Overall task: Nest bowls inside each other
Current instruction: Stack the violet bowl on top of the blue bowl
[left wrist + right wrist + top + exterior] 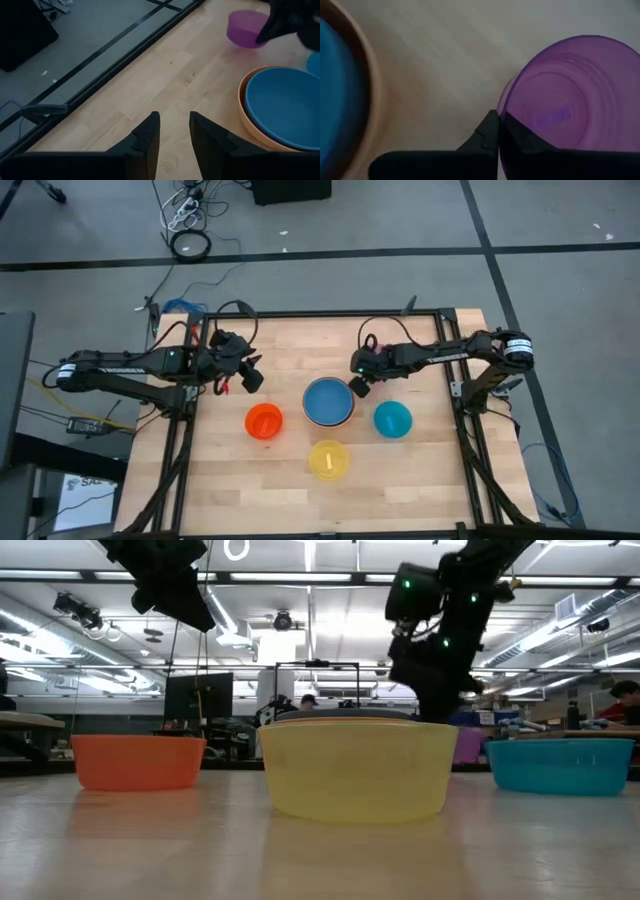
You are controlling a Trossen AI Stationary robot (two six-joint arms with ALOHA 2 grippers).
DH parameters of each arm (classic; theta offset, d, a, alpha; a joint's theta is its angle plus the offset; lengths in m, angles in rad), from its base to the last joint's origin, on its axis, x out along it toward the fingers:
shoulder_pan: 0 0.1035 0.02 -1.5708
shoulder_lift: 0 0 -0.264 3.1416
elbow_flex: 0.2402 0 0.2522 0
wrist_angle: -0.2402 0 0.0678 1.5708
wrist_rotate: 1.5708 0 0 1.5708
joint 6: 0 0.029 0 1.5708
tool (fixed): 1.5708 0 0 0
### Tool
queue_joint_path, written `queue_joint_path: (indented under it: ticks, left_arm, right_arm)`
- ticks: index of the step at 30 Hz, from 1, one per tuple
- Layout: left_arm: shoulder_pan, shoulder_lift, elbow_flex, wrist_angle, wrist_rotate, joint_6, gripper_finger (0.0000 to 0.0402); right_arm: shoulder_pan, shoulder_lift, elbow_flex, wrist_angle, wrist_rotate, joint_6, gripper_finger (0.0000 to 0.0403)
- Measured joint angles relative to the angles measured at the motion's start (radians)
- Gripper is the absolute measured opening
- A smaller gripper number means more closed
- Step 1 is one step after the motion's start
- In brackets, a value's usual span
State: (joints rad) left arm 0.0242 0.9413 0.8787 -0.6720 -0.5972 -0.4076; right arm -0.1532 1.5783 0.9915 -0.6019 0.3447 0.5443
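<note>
A blue bowl [328, 400] sits nested in the larger orange bowl [242, 100] at the table's middle. A red-orange bowl [264, 420], a yellow bowl [328, 460] and a teal bowl [392, 419] stand on their bases around it. A purple bowl [570, 100] is just beyond the nested pair; in the high view my right arm hides it. My right gripper [497, 120] is shut on it. My left gripper [174, 117] hangs open over the table's far left part, with nothing between its fingers. My right gripper pinches the purple bowl's rim [506, 106] on the side toward the nested pair, one finger inside the bowl and one outside. The fingers come steeply from above. The bowl has its opening up; whether its base is off the table, I cannot tell.
Black frame rails [190, 430] run along the table's left, right and far edges. Bare wood lies between the bowls and along the near edge [320, 515]. Cables lie on the floor beyond the far edge.
</note>
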Motion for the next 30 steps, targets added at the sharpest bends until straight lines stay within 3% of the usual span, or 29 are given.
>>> queue_joint_path:
  ticks: [5, 11, 20, 30]
  left_arm:
    - [0.0, 0.0, 0.0, 0.001, 0.0, 0.0, 0.0115]
    - [0.0, 0.0, 0.0, 0.043, 0.0, 0.001, 0.0115]
    - [0.0, 0.0, 0.0, 0.065, 0.0, 0.003, 0.0115]
    - [0.0, 0.0, 0.0, 0.067, 0.018, 0.0, 0.0115]
  right_arm:
    - [0.024, -0.07, 0.059, 0.007, -0.006, -0.056, 0.0]
    - [0.145, -0.09, 0.146, 0.096, -0.12, -0.117, 0.0]
    - [0.289, 0.018, 0.221, 0.197, -0.131, -0.09, 0.0]
    - [0.304, 0.138, 0.221, 0.269, -0.113, -0.055, 0.0006]
